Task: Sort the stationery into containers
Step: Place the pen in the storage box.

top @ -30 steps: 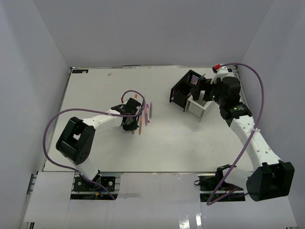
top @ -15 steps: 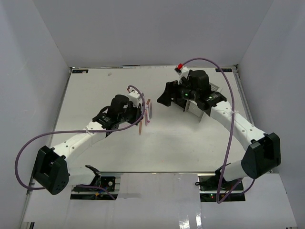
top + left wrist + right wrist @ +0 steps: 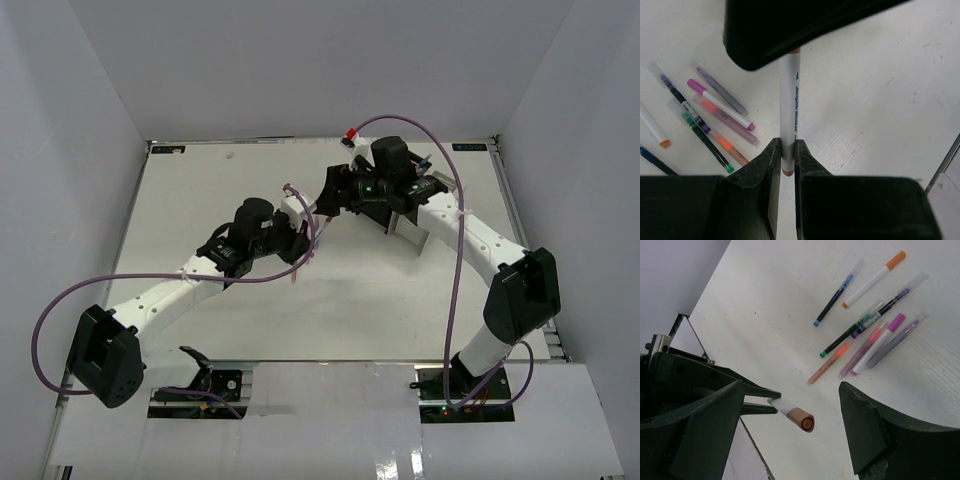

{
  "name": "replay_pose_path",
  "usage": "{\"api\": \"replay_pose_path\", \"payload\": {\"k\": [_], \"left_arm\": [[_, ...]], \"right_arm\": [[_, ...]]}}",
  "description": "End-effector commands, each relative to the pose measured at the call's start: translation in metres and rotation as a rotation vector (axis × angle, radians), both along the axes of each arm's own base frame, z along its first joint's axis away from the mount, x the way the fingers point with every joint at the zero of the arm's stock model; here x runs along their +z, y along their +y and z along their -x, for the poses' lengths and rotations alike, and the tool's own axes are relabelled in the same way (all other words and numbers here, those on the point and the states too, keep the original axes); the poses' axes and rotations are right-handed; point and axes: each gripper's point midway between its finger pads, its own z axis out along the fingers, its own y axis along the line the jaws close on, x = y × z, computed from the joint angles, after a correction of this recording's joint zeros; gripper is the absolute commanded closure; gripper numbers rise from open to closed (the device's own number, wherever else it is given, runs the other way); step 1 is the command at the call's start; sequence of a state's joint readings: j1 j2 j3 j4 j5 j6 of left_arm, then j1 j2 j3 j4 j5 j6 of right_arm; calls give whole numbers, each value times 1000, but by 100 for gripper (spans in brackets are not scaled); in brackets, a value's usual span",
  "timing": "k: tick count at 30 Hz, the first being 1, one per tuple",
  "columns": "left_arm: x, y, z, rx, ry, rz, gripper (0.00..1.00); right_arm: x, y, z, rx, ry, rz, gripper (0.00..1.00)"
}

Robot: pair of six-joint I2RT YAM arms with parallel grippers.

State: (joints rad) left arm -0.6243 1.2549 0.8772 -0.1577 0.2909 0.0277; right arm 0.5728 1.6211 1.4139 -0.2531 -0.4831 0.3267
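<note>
A white pen with a brown cap [image 3: 789, 95] is held off the table, my left gripper [image 3: 788, 155] shut on its lower end. In the right wrist view the pen's cap [image 3: 802, 419] points at the camera and lies between the spread fingers of my right gripper [image 3: 792, 387], which is open and touches nothing. From above, the two grippers meet at mid table, left [image 3: 298, 240] and right [image 3: 325, 195]. Several loose pens [image 3: 865, 335] lie on the table below. The white container [image 3: 420, 237] and black container [image 3: 378, 215] stand behind the right arm, partly hidden.
The loose pens [image 3: 715, 115] lie side by side left of the held pen: purple, grey, green, orange and blue ones. Purple cables loop over both arms. White walls enclose the table on three sides.
My right arm swung left from the containers to the raised pen, and its jaws have narrowed a little. My left arm stretched out toward mid table, keeping hold of the pen.
</note>
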Motion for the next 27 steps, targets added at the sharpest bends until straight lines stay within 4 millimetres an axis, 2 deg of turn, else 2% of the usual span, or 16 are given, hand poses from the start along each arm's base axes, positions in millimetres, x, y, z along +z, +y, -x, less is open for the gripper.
{"api": "replay_pose_path", "payload": {"k": [1, 10, 16, 17, 19, 21, 22, 23, 24, 25, 26, 27], "left_arm": [[37, -8, -7, -15, -108, 66, 91], [46, -11, -16, 38, -109, 122, 92], [47, -14, -16, 29, -102, 134, 91], [46, -14, -16, 28, -102, 132, 90], [44, -14, -16, 32, -98, 129, 85], [41, -12, -17, 47, -91, 124, 76], [39, -11, -18, 57, -86, 121, 61], [35, -7, -21, 88, -82, 111, 51], [31, -4, -22, 118, -65, 110, 41], [27, -1, -25, 148, -54, 105, 26], [21, 6, -29, 201, -45, 84, 20], [18, 10, -32, 233, -37, 76, 15]], "right_arm": [[13, 7, 9, 41, 10, -22, 18], [4, 4, 16, 49, 32, -13, 41], [6, 2, 14, 34, 10, -5, 71], [6, 1, 12, 23, 2, 1, 80], [7, -2, 9, 7, -9, 6, 87], [11, -9, 5, -20, -32, 12, 92], [12, -13, 1, -36, -41, 17, 92], [16, -18, 0, -50, -63, 19, 92], [19, -31, -12, -105, -90, 35, 92], [20, -41, -19, -141, -106, 48, 92], [25, -63, -32, -215, -146, 71, 92], [28, -76, -39, -258, -170, 87, 92]]}}
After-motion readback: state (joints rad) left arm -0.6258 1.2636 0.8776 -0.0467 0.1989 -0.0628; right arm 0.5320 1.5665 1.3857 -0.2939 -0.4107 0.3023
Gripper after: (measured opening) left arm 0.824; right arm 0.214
